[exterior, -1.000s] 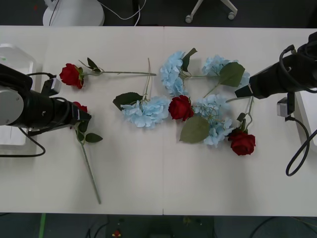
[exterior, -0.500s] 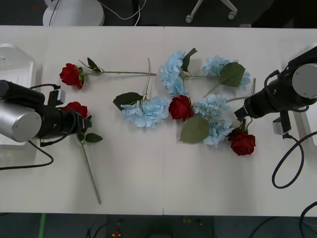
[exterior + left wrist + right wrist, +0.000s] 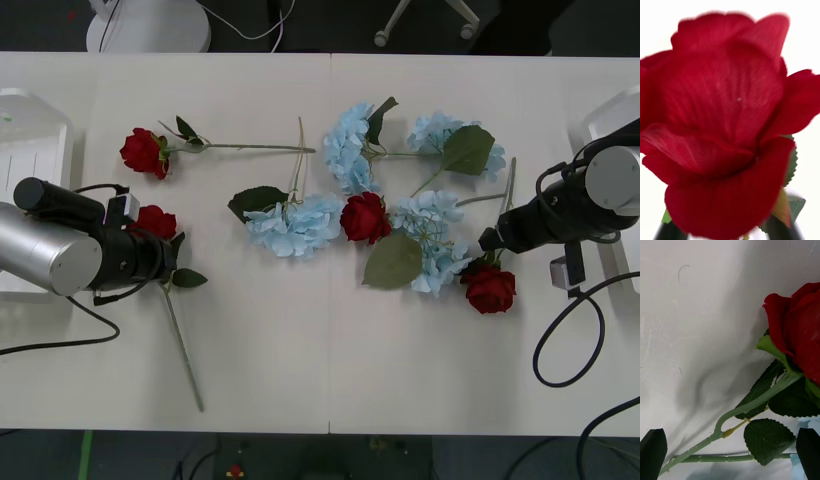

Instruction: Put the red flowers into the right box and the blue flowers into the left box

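Observation:
Several red flowers lie on the white table: one at the far left [image 3: 145,152], one in the middle [image 3: 365,217], one on the right [image 3: 490,288] and one beside my left arm [image 3: 155,221]. Blue flowers [image 3: 295,225] [image 3: 348,145] [image 3: 430,240] are spread across the middle. My left gripper [image 3: 172,270] hangs over that last rose's stem, just below its bloom [image 3: 726,123], with the jaws closing. My right gripper [image 3: 487,243] [image 3: 730,457] is open, and the right-hand rose's stem [image 3: 752,401] lies between its fingers. The left box [image 3: 30,130] and the right box [image 3: 612,112] sit at the table's two ends.
Broad green leaves [image 3: 393,262] and long thin stems [image 3: 183,350] lie among the blooms. Cables loop from both arms over the table near its front corners. Bare table stretches along the front edge between the arms.
My right gripper has come nearer the table's front edge, down to the right rose's stem. The left gripper has shifted slightly toward the front along its rose's stem.

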Controlling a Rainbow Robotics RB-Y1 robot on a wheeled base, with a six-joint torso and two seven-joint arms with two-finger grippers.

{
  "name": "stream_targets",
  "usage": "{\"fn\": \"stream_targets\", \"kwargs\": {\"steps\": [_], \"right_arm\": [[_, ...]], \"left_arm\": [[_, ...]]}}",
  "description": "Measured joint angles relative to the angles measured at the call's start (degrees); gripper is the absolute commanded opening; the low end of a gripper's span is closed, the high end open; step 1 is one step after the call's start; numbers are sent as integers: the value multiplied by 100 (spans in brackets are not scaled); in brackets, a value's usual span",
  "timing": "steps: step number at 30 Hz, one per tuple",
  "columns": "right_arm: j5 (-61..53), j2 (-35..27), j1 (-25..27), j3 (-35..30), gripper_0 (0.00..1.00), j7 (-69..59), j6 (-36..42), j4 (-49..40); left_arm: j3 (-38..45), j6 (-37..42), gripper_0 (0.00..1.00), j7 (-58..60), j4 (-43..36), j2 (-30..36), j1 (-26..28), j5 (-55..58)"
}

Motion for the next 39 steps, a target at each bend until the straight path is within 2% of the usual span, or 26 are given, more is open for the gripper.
{"fn": "stream_targets", "kwargs": {"steps": [17, 18, 20, 21, 22, 23, 24, 28, 32, 39], "right_arm": [[636, 479, 3, -11, 100, 2, -301, 271], [636, 484, 4, -11, 96, 2, -302, 273], [639, 495, 4, -12, 74, 2, -308, 279], [640, 498, 4, -12, 58, 3, -320, 291], [641, 499, 4, -12, 34, 6, -338, 308], [642, 499, 4, -12, 19, 12, -359, 328], [642, 499, 5, -13, 13, 27, -371, 348], [645, 502, 6, -18, 0, 152, -387, 397], [646, 503, 6, -24, 0, 152, -391, 444], [565, 503, 6, -32, 0, 176, -311, 455]], "left_arm": [[15, -74, 0, 0, 59, -140, -5, 216], [45, -75, 0, 0, -15, -140, -5, 412], [176, -75, 0, -4, -195, -136, -6, 899], [279, -75, 0, -21, -297, -136, -6, 1162], [394, -75, 0, -57, -399, -137, -6, 1390], [512, -87, 0, -144, -492, -137, -6, 1611], [623, -170, 0, -278, -573, -137, -6, 1961], [880, -1030, 0, -1176, -715, -137, -7, 3277], [883, -1651, 0, -1935, -740, -158, -57, 3937], [883, -1836, 0, -2452, -740, -622, -476, 4277]]}}
